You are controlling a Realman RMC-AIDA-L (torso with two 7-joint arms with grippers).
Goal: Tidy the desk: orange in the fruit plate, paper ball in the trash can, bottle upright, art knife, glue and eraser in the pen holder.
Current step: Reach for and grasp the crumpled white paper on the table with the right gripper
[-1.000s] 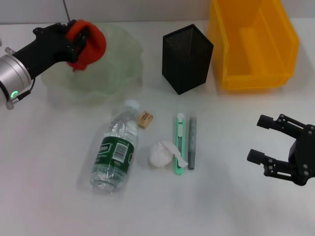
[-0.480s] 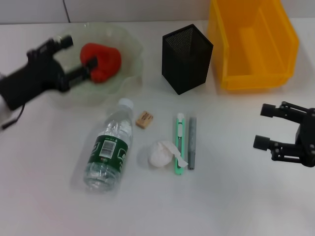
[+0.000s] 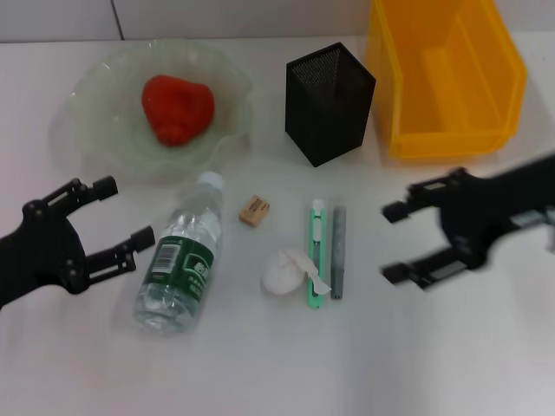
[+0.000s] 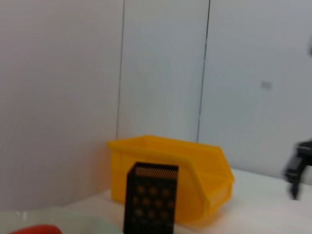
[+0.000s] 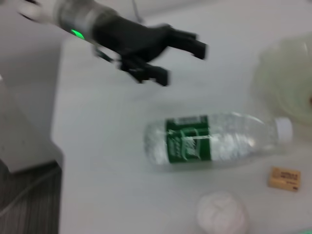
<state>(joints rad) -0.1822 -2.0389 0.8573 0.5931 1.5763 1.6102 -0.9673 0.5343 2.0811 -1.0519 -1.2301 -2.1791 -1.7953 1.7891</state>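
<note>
Your left gripper (image 3: 108,221) hangs over the table's (image 3: 260,364) left edge with its fingers spread wide and nothing between them, just beside the bottle (image 3: 178,264). Your right gripper (image 3: 395,243) sits over the right side of the table, fingers also wide apart and empty, near the glue (image 3: 337,251) but not touching it.

You can see the orange (image 3: 178,108) resting inside the plate (image 3: 95,130) at the far left corner. The bottle lies on its side in front of the plate, cap pointing toward the plate. The eraser (image 3: 254,210) lies flat just to the right of the cap. Nearer the front, the paper ball (image 3: 282,272) touches the knife (image 3: 315,256), and a strip of paper laps over the knife's green body. The glue lies parallel to the knife, just beside it on the right.

At the far edge, the pen holder (image 3: 329,102) stands upright near the middle, and the yellow bin (image 3: 442,74) sits to its right, close but apart.

Your right wrist view shows the left gripper above the bottle, with the eraser and paper ball lying apart from it.
</note>
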